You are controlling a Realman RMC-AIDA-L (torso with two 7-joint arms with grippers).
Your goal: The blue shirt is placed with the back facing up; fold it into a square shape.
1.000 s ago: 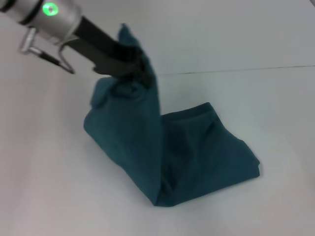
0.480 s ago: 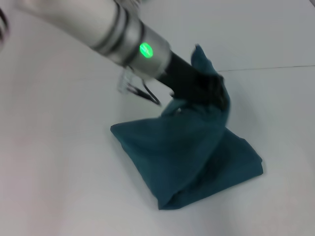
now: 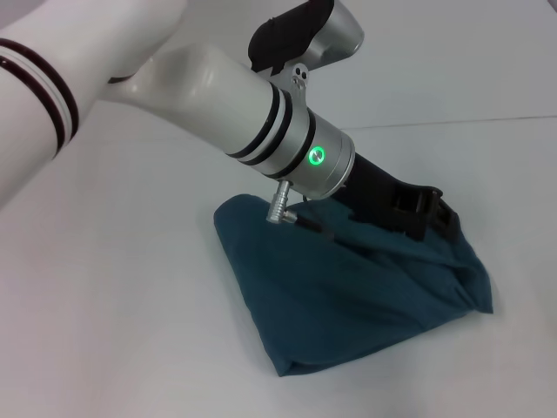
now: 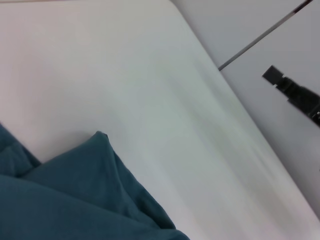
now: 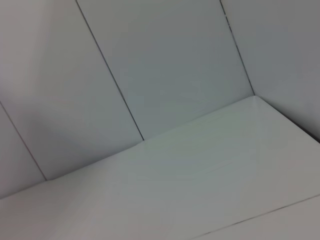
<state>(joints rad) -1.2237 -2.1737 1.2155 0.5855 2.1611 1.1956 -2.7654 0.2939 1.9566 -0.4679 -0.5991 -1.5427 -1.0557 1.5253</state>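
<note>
The blue shirt (image 3: 348,305) lies as a folded dark teal bundle on the white table, right of centre in the head view. My left arm reaches across it from the upper left. The left gripper (image 3: 432,218) is low at the bundle's far right edge, opening on a layer of the cloth that is now laid over. In the left wrist view a folded corner of the shirt (image 4: 75,200) rests on the table. Far off in that view is a black part that looks like my right gripper (image 4: 292,92), off the table's side.
The white table (image 3: 104,305) stretches bare to the left and front of the shirt. Its back edge meets a pale wall (image 3: 487,120). The right wrist view holds only wall panels and a table corner (image 5: 252,97).
My left gripper has swung from the upper left over to the right and down, carrying the lifted layer across. The shirt has gone from a raised tent to a low folded bundle.
</note>
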